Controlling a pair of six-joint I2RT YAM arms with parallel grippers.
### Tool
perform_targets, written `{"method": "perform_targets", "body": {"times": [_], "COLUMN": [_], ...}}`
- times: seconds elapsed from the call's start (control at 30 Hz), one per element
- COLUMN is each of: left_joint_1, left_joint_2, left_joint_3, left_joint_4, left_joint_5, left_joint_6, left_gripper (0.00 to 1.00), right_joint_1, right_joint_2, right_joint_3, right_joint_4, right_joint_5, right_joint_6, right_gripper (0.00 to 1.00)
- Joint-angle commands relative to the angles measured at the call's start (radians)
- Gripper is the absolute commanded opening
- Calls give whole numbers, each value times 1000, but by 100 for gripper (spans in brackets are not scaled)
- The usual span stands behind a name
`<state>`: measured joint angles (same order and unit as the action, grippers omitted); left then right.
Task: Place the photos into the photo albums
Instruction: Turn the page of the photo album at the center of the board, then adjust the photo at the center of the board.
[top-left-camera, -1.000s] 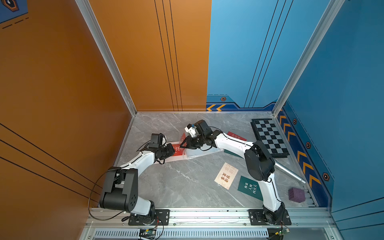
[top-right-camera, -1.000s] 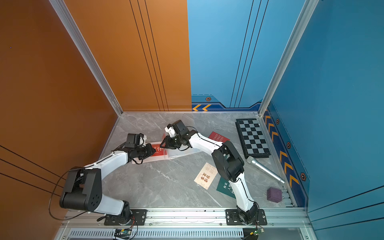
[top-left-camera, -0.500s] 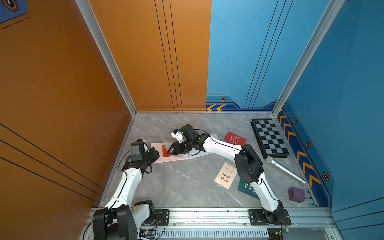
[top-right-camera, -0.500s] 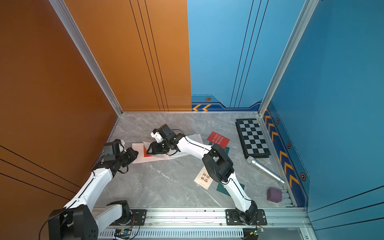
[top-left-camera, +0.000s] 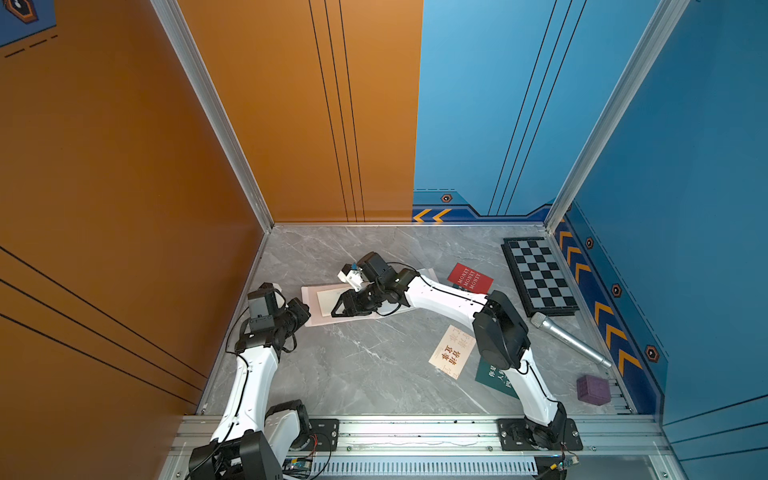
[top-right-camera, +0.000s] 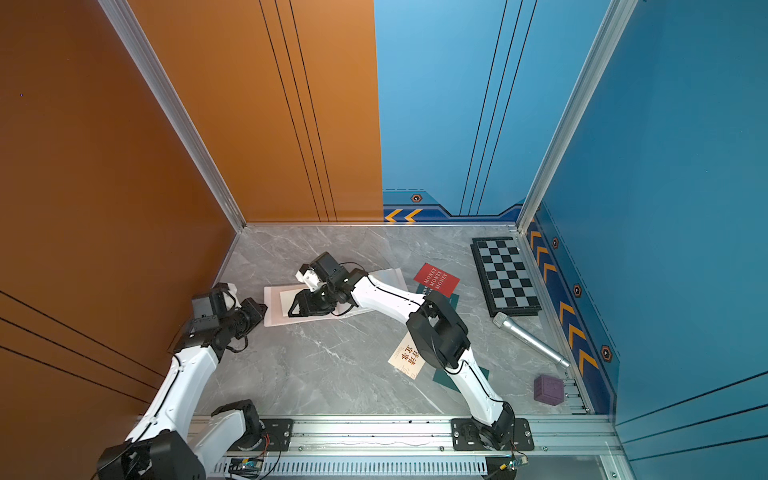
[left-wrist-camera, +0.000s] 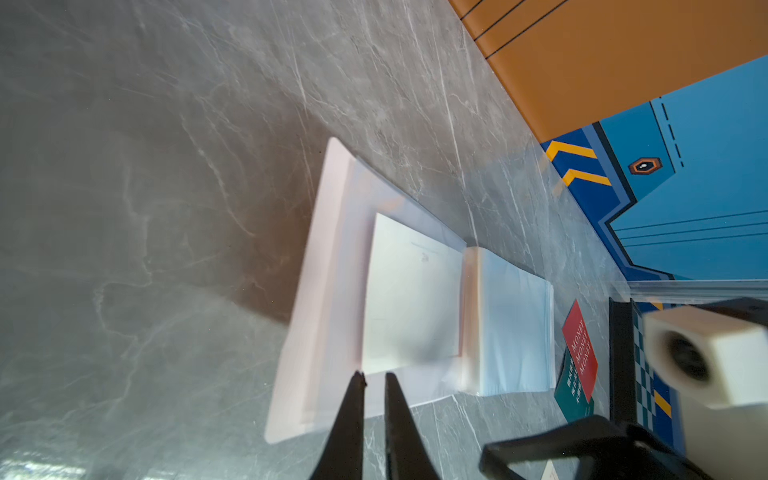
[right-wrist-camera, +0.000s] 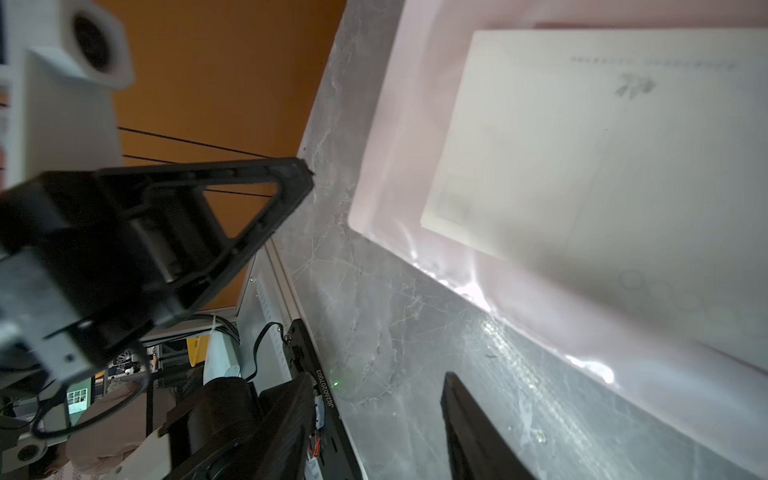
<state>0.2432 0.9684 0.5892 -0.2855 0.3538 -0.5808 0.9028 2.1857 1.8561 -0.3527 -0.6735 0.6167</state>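
Note:
The photo album (top-left-camera: 311, 301) (top-right-camera: 274, 308) lies open on the table at the left, pale pink with clear sleeves. A pale card (left-wrist-camera: 411, 291) (right-wrist-camera: 582, 145) shows inside its left sleeve. My right gripper (top-left-camera: 338, 308) (right-wrist-camera: 380, 386) hangs open low over the album's front edge, holding nothing. My left gripper (top-left-camera: 305, 311) (left-wrist-camera: 374, 376) is shut and empty at the album's left edge. Loose photos lie to the right: a red MONEY card (top-left-camera: 469, 277) on a dark green one (top-right-camera: 453, 298), a cream card (top-left-camera: 452, 351), and a dark green card (top-left-camera: 494, 376) partly under the right arm.
A checkerboard (top-left-camera: 538, 276) lies by the right wall, with a silver microphone (top-left-camera: 569, 338) and a purple cube (top-left-camera: 593, 389) in front of it. The orange wall stands close behind my left arm. A metal rail (top-left-camera: 415, 432) runs along the front edge.
My left arm drew back off the album toward the left wall. The right gripper slid left across the album and opened. The red card seen on the left page no longer shows.

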Motion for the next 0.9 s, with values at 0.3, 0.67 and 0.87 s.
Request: {"method": "perform_targets", "body": {"times": [0.3, 0.67, 0.87], "left_joint_1": [-225, -641, -721], "left_joint_2": [-28, 89, 227], "left_joint_3": [-17, 19, 33], "left_joint_4": [-19, 72, 199], "left_joint_5": [69, -180, -213], "left_joint_6": [19, 88, 75], "left_gripper": [13, 12, 12], "right_joint_1": [-178, -398, -412], "right_joint_2": [-494, -886, -948], "right_joint_3": [-584, -1084, -1190], "right_joint_4": [-15, -172, -292], "right_joint_5": [117, 248, 239], "right_joint_6": [-72, -62, -66], "right_gripper": [52, 51, 51]}}
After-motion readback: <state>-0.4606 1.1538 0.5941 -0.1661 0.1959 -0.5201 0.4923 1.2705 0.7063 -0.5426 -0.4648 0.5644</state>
